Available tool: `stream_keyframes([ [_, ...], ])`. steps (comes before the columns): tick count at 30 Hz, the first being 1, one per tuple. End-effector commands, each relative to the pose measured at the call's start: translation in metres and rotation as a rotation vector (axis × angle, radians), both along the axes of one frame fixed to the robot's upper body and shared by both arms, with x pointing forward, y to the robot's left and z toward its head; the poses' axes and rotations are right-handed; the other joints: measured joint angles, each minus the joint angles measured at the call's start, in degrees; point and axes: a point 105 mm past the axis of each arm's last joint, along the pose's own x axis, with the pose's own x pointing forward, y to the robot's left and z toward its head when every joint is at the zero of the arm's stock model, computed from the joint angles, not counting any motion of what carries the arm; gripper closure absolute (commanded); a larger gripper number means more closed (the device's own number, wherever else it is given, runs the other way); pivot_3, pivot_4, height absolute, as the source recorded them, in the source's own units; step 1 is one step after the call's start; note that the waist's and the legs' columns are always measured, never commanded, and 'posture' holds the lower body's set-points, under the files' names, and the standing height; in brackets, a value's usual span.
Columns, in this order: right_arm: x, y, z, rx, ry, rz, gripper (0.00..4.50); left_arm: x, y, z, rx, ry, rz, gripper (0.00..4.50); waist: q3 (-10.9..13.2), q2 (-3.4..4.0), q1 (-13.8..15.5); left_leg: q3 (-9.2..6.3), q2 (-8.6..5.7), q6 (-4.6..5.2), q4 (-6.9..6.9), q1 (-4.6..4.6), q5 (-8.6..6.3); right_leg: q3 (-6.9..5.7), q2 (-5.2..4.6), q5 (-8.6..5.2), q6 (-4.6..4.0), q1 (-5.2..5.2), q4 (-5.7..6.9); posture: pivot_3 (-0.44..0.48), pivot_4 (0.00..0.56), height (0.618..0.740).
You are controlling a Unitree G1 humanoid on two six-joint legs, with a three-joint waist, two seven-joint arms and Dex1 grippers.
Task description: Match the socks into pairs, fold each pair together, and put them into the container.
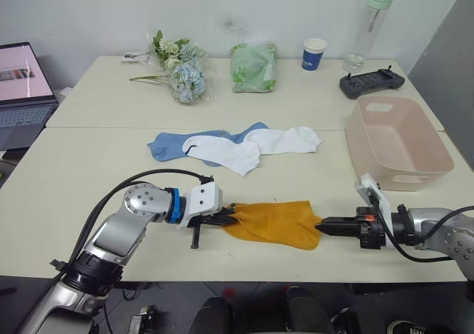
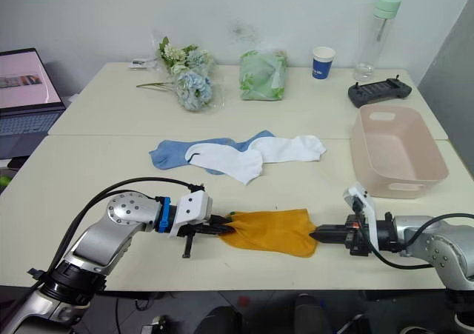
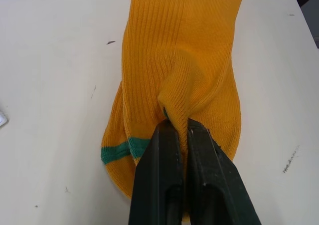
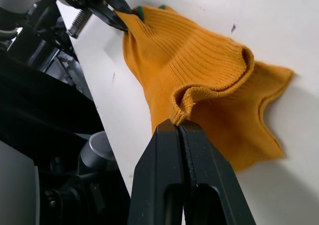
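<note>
Mustard-yellow socks lie stacked flat near the table's front edge, a green band at one end. My left gripper is shut on a pinch of their left end. My right gripper is shut on a raised fold at their right end. Behind them, mid-table, white socks lie overlapped on blue socks. The pale pink container stands empty at the right.
At the back of the table are a flower bunch, a green cloth bundle in plastic, a paper cup, a clear bottle and a black controller. A laptop stands at the far left.
</note>
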Motion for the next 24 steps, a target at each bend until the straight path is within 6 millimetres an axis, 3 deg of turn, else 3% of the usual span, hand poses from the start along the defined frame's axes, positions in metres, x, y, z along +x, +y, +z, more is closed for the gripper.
stream_keyframes([
  [1,0.000,0.005,0.002,-0.007,-0.044,0.009,4.50,0.000,0.003,0.004,0.016,-0.029,-0.013,4.48,0.00,0.00,-0.02,0.00,0.00,0.00,0.00,0.00,0.00,0.00,0.00,0.00,0.00,0.00,0.00,0.000,0.150,0.740],
  [24,0.023,-0.001,-0.003,-0.050,-0.101,-0.030,4.50,-0.009,0.002,0.004,0.008,-0.009,-0.016,4.48,0.00,0.00,-0.03,-0.01,0.01,0.00,0.00,0.01,0.00,0.00,0.01,0.00,0.00,0.00,0.00,0.000,0.150,0.740],
])
